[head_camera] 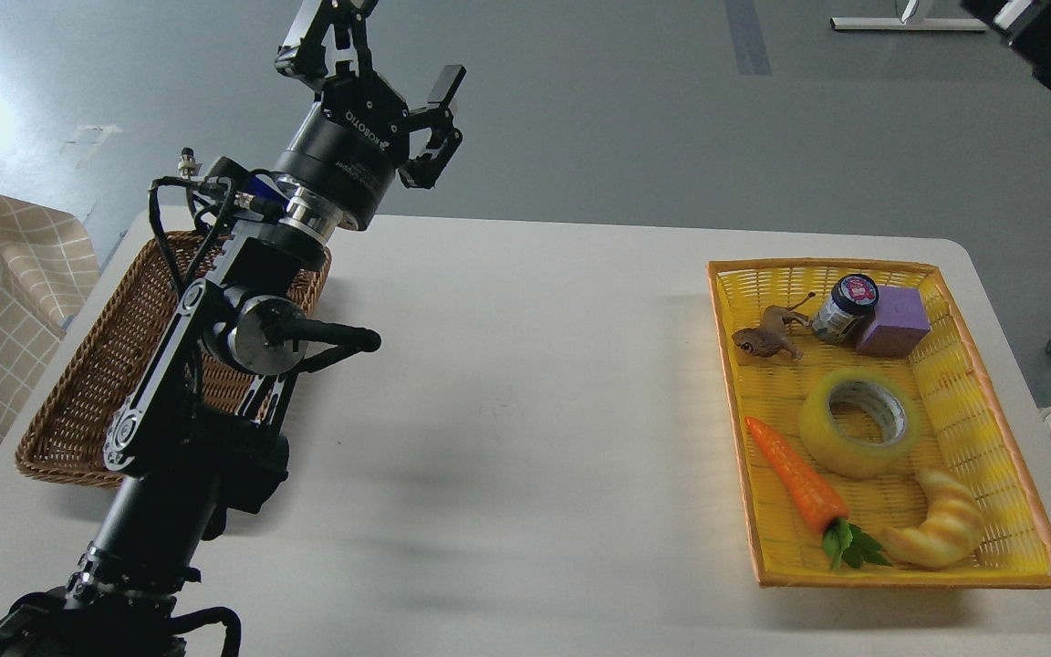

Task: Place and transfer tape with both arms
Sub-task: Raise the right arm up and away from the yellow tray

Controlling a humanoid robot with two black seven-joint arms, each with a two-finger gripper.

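Observation:
The tape [861, 422], a wide translucent yellow roll with a grey-white core, lies flat in the middle of the yellow basket [1018, 474] at the right of the white table. My left gripper [379, 50] is open and empty, raised above the table's far left, far from the tape. Of my right arm [1050, 36] only a dark part shows at the top right corner; its gripper is partly in view.
In the yellow basket lie a toy carrot [795, 474], a croissant [943, 532], a purple block [895, 321], a small jar [845, 308] and a brown toy animal [767, 336]. A brown wicker basket [92, 383] stands at the table's left, behind my left arm.

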